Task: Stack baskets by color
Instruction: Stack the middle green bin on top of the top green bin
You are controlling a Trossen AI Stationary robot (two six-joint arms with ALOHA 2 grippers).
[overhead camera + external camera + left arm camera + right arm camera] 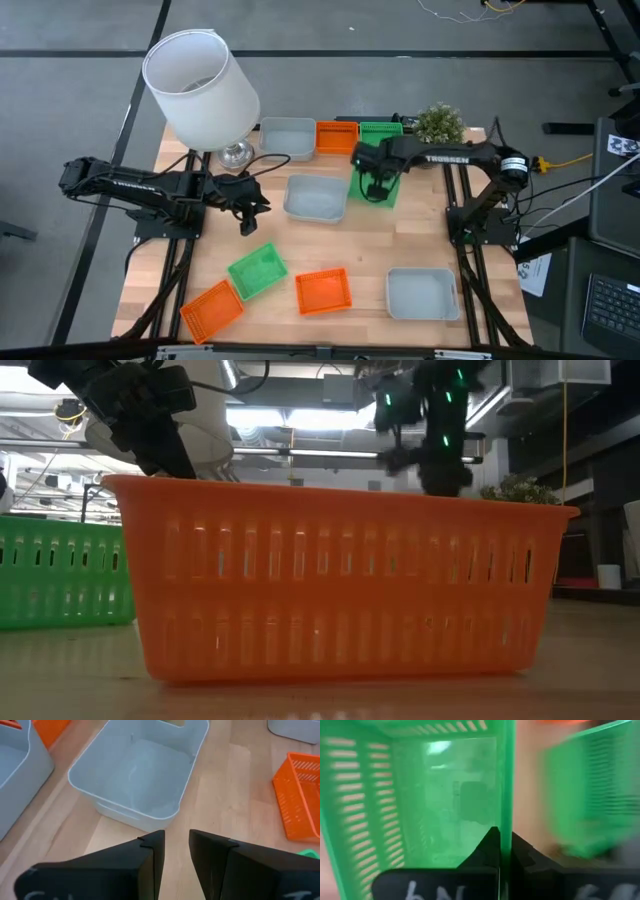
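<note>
The right gripper [504, 851] has its two dark fingers clamped on the thin side wall of a green basket [376, 186], one finger inside and one outside; in the high view this basket is held right of centre above the table [400, 250], just near of another green basket [380, 134] in the far row. That far row runs grey basket [287, 136], orange basket [336, 135], then the green one, with a small potted plant [439, 123] to their right. The left gripper [174, 851] hovers left of centre with its fingers a little apart and holding nothing, just beside a second grey basket [316, 196] at mid-table. Along the near edge lie an orange basket [211, 307] at the left, a third green basket [257, 270] beside it, another orange basket [323, 290], and a grey basket [421, 292] at the right. A large white lampshade [203, 88] stands at the far left corner.
</note>
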